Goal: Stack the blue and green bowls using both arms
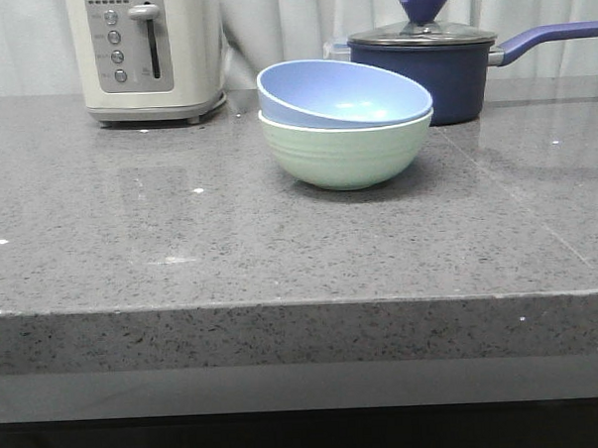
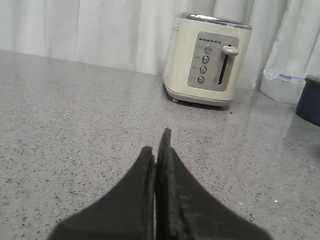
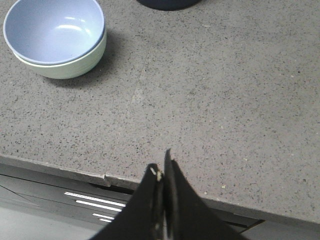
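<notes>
Hovering left claw closed, right claw closed

The blue bowl looked matt and smooth, with a soft sheen inside; the green bowl was matt with faint ridges. The counter was speckled grey stone, polished enough to reflect. The toaster looked like satin cream plastic with a metallic panel. The saucepan was glossy, under a glass lid. The gripper fingers were dull, rough black.
</notes>
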Motion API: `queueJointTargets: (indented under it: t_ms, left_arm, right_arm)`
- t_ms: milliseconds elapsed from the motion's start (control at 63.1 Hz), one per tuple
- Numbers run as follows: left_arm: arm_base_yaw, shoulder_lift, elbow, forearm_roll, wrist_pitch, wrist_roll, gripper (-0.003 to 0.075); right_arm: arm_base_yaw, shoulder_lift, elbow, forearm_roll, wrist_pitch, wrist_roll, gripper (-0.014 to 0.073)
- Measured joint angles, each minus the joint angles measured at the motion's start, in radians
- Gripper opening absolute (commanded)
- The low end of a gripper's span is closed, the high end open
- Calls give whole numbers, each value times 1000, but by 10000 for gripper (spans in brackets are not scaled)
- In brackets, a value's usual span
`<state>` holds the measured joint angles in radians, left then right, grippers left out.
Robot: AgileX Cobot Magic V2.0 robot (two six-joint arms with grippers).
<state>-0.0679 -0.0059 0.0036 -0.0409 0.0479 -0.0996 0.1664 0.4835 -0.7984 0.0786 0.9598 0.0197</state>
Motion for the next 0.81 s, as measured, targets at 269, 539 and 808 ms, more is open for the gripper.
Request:
queueJointTargets:
  t_ms: [269, 539, 808]
  left_arm:
    - [33, 0, 0, -2, -58, 0, -20]
    - [33, 0, 0, -2, -48, 0, -20]
    - [33, 0, 0, 20, -48, 0, -20]
  right_arm:
    - [0, 0, 0, 0, 0, 0, -54]
    - [0, 0, 0, 0, 0, 0, -54]
    - [0, 0, 0, 0, 0, 2, -54]
